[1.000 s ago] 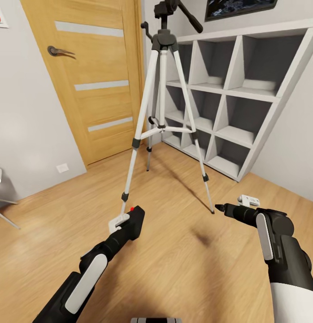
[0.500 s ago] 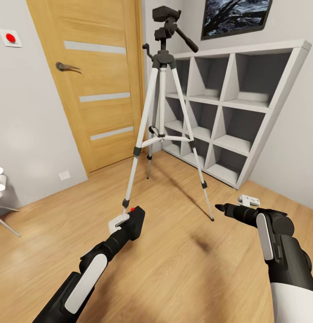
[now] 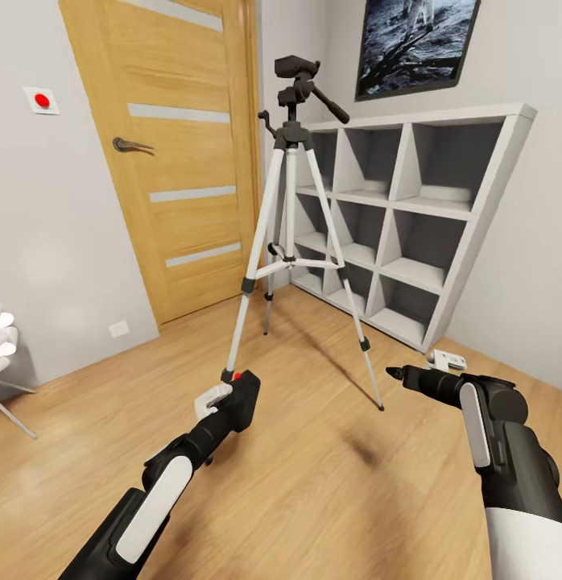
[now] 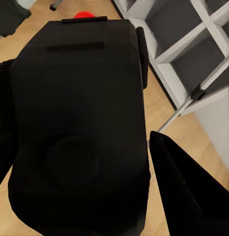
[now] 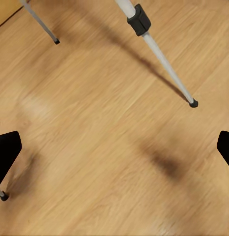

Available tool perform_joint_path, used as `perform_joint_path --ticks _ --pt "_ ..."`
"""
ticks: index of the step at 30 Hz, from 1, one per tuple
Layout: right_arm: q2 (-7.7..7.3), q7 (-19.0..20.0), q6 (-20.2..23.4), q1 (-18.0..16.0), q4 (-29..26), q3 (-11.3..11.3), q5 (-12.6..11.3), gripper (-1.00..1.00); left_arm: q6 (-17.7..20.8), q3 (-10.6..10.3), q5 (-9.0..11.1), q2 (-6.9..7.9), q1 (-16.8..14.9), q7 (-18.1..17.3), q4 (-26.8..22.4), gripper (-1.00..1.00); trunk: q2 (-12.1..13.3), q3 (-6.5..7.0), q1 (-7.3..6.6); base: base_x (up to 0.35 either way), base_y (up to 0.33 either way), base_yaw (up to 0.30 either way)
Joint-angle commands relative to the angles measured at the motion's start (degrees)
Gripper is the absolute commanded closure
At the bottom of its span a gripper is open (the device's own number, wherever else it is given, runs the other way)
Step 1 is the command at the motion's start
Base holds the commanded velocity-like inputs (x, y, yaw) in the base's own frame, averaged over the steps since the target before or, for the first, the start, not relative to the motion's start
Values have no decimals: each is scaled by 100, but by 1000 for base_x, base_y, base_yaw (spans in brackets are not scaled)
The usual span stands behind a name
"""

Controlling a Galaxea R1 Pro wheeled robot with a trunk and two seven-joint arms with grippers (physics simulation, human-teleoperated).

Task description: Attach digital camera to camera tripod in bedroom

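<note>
My left gripper (image 3: 233, 400) is clamped on the digital camera (image 3: 242, 401), low before the camera tripod (image 3: 293, 234). My right gripper (image 5: 114, 147) hangs wide open, empty, near cube shelves (image 3: 410, 217).

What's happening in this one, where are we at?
The robot faces the camera tripod, which stands on the wood floor between the wooden door and the white cube shelves. Its left gripper holds the digital camera low, near the foot of the tripod's nearest leg, well below the tripod head, which carries nothing. The right gripper is open and empty, held over the floor. The camera is not yet mounted.
</note>
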Motion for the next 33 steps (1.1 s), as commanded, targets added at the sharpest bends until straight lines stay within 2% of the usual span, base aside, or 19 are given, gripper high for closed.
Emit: perform_joint_path --ticks 1,33 --pt "-1 -22 28 -4 -3 -5 -48 -100 8 -12 38 7 -4 48 -10 100 -1 17 -3 0 0 0" --pt "7 -21 22 -2 -3 -6 -48 -100 7 -20 35 11 -4 48 -19 100 42 726 -86 0 0 0"
